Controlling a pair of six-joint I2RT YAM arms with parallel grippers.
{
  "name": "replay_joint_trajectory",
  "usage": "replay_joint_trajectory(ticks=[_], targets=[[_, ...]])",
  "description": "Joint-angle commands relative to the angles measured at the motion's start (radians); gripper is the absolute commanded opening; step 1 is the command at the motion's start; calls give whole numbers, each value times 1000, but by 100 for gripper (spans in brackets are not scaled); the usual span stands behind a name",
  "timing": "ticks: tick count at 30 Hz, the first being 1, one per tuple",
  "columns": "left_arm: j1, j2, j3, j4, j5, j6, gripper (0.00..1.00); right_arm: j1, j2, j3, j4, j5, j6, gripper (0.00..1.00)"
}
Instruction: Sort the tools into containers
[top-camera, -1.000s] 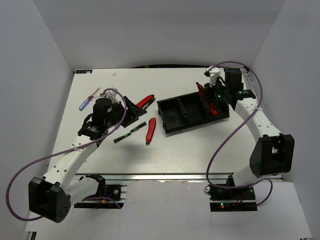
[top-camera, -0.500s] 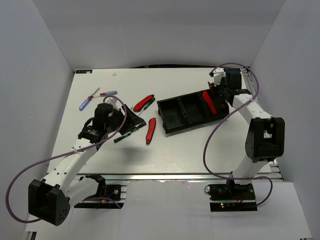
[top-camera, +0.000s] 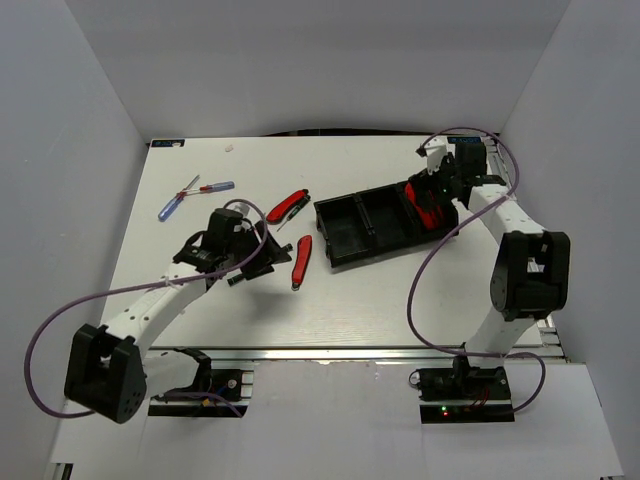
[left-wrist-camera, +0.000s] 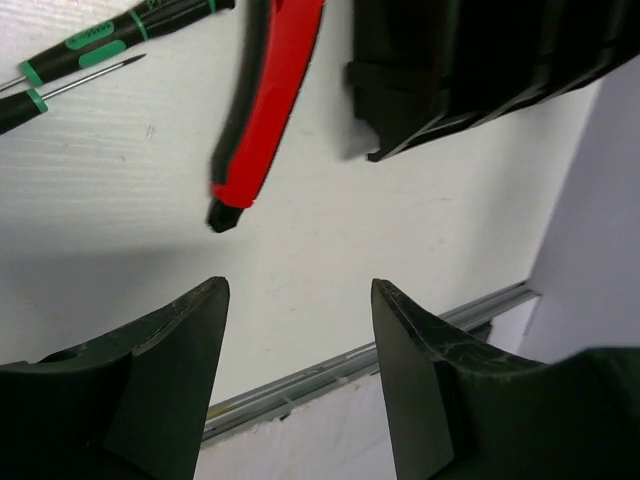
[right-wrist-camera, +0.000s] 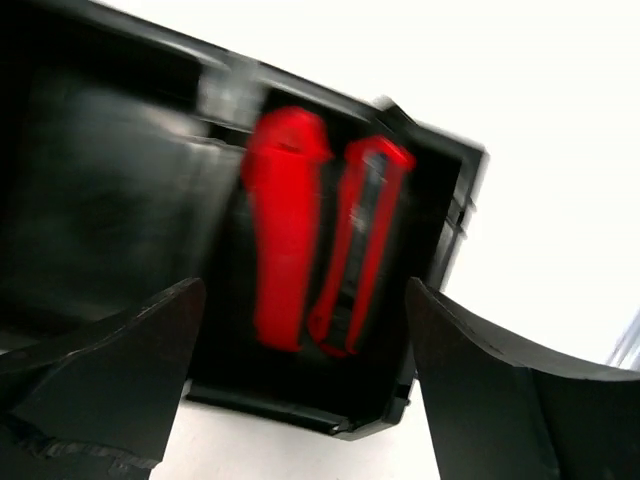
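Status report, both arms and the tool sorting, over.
Left gripper jaws open, empty, near a loose red knife. Right gripper jaws open over tray; two red knives in its end compartment. Nothing blocking.

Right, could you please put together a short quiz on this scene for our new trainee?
1. True or false: the two red pocket knives inside the tray lie in its rightmost compartment, as seen in the top view.
2. How many red pocket knives lie on the table outside the tray? A: one. B: two. C: three.
3. Are the fingers of the right gripper open or shut, and do they hold anything?

Key
1. True.
2. B: one lies near the tray's left end, and the other farther back.
3. Open, holding nothing.
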Motion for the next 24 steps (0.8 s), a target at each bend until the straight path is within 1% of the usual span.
replay_joint_trajectory(ticks=[1, 2, 3, 4, 5, 6, 8, 12, 14, 15, 16, 20, 24], targets=[[-55, 67, 65, -37, -48, 46, 69, -6, -108, 82, -123, -317, -178, 88], [-66, 88, 78, -49, -58, 55, 69, -4, -129, 87, -229, -389, -226, 89], [-77, 132, 106, -54, -67, 68, 66, 4, -140, 87, -269, -508, -260, 89], [-98, 154, 123, -63, -93, 79, 65, 10, -148, 80, -308, -553, -313, 89], [-108, 179, 140, -84, -110, 85, 65, 20, -166, 69, -358, -580, -324, 89], [-115, 200, 155, -94, -124, 95, 64, 46, -175, 55, -366, -607, -325, 89], [-135, 266, 207, -119, -162, 121, 64, 66, -212, 0, -376, -637, -317, 89], [-178, 400, 316, -172, -242, 176, 64, 105, -264, -77, -316, -664, -262, 90], [-203, 479, 374, -195, -262, 214, 66, 106, -274, -83, -311, -672, -246, 90], [-210, 504, 391, -202, -304, 227, 66, 106, -274, -82, -310, -677, -236, 90], [-226, 545, 408, -213, -317, 240, 67, 106, -274, -80, -313, -680, -233, 89], [-250, 627, 460, -230, -372, 266, 67, 106, -280, -75, -310, -700, -219, 89], [-258, 673, 490, -244, -421, 276, 67, 106, -283, -77, -308, -718, -206, 89]])
